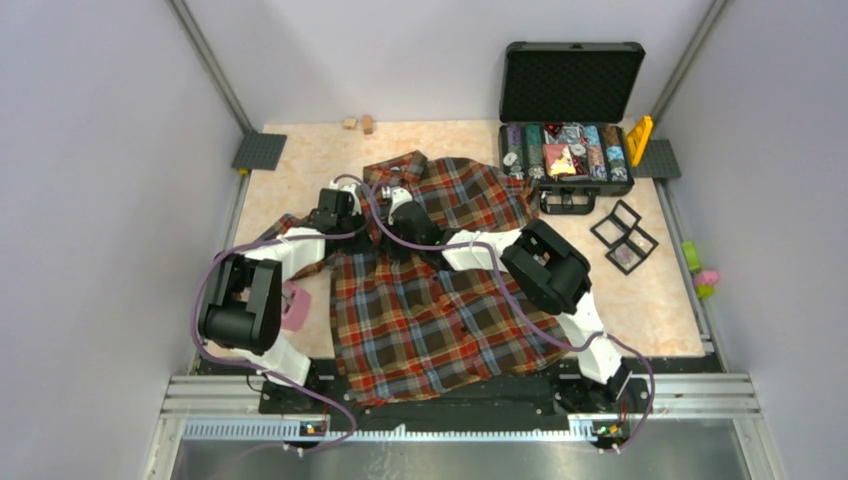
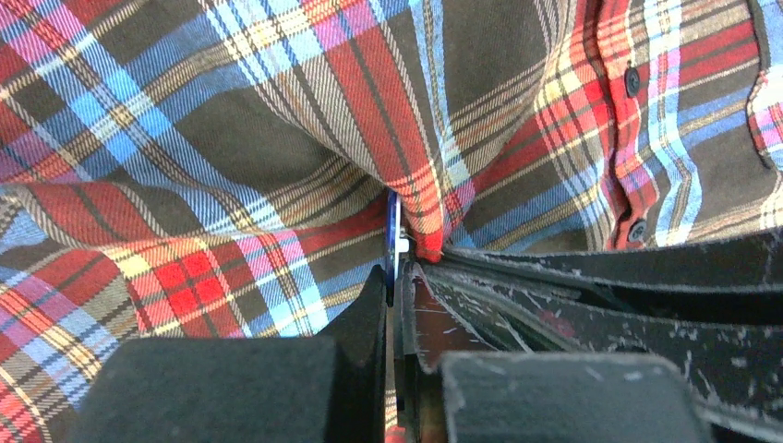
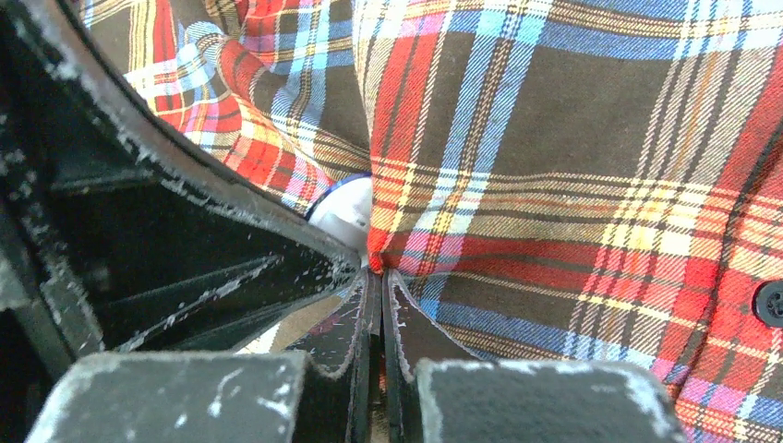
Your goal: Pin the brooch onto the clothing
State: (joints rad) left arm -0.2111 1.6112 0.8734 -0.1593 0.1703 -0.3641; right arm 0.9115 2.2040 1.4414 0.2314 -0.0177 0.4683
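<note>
Your left hand [image 2: 397,281] clamped on brooch [image 2: 394,231], edge-on, pressed against raised fold of plaid shirt [image 2: 231,138]. Your right hand [image 3: 377,281] pinched shut on same fold, fingertips beside brooch. Shirt lies spread on counter [image 1: 300,160] between arms.

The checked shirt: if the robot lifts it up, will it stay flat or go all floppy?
Probably floppy: the shirt bunches into soft folds where the right gripper pinches it. If pushed, it would likely wrinkle and drag rather than slide as one piece, since it lies rumpled on the table. It looks light too, being thin cloth that creases tightly.
</note>
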